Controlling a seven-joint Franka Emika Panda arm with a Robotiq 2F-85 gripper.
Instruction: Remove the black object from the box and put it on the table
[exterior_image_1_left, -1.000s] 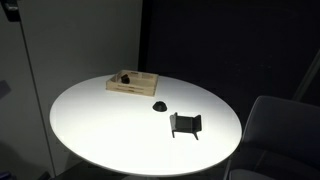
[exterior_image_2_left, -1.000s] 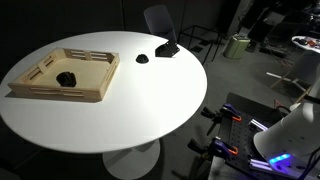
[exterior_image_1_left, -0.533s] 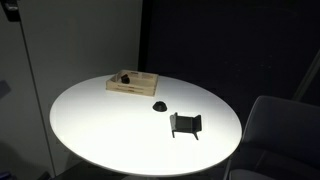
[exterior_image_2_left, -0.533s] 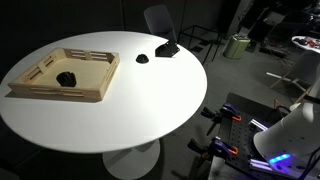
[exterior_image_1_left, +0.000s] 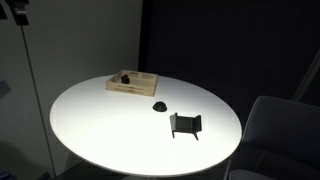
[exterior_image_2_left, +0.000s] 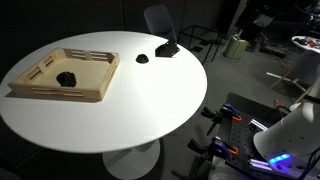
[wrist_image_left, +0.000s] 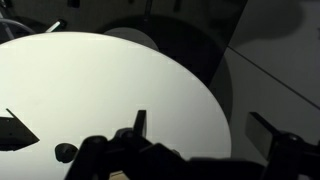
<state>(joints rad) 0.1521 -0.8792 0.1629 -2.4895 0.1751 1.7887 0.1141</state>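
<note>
The black object (exterior_image_1_left: 125, 78) is a small dark lump lying inside the box (exterior_image_1_left: 140, 90), a shallow pale wooden tray at the edge of the round white table (exterior_image_1_left: 110, 125). Both exterior views show it; in an exterior view the lump (exterior_image_2_left: 66, 78) sits left of the tray's (exterior_image_2_left: 60, 96) middle. My gripper (wrist_image_left: 200, 118) shows in the wrist view and both exterior views. It is open and empty, high above the table (wrist_image_left: 100, 80) and far from the tray. The lump is out of the wrist view.
A flat black dome (exterior_image_1_left: 158, 105) and a black bracket-like stand (exterior_image_1_left: 185, 124) sit on the table away from the tray; both also show in the wrist view, dome (wrist_image_left: 65, 152) and stand (wrist_image_left: 12, 132). A grey chair (exterior_image_1_left: 275, 130) stands beside the table. The robot's base (exterior_image_2_left: 290, 130) is beside the table.
</note>
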